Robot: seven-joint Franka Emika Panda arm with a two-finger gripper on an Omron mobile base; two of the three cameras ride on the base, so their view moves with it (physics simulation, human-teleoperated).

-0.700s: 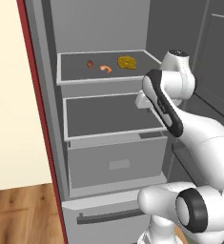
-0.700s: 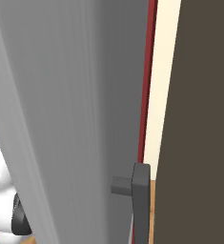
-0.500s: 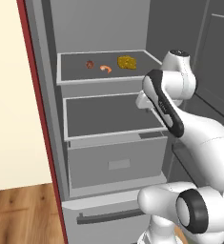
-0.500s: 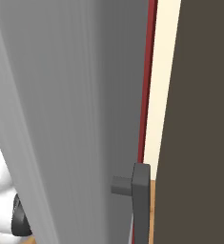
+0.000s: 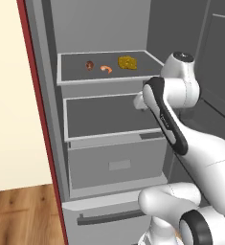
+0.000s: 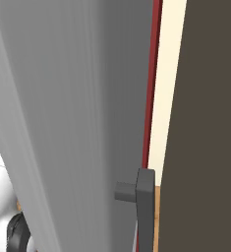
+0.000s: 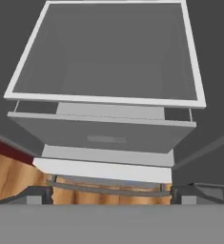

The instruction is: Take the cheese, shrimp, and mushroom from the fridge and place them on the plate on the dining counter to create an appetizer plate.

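we have the fridge (image 5: 109, 143) standing open, and on its top shelf (image 5: 104, 74) the three foods sit in a row — the mushroom (image 5: 89, 65) at the left, the shrimp (image 5: 106, 69) in the middle, the cheese (image 5: 127, 62) at the right, each apart from the next. our gripper (image 7: 111, 193) has its jaws spread wide and holds nothing; it looks down over the bare middle shelf (image 7: 108, 97) and the drawers below — a ready pose, we judge, before rising to the foods above.

Kitchen: open fridge (image 5: 109, 143) with shelved food, wooden floor (image 5: 23, 215)
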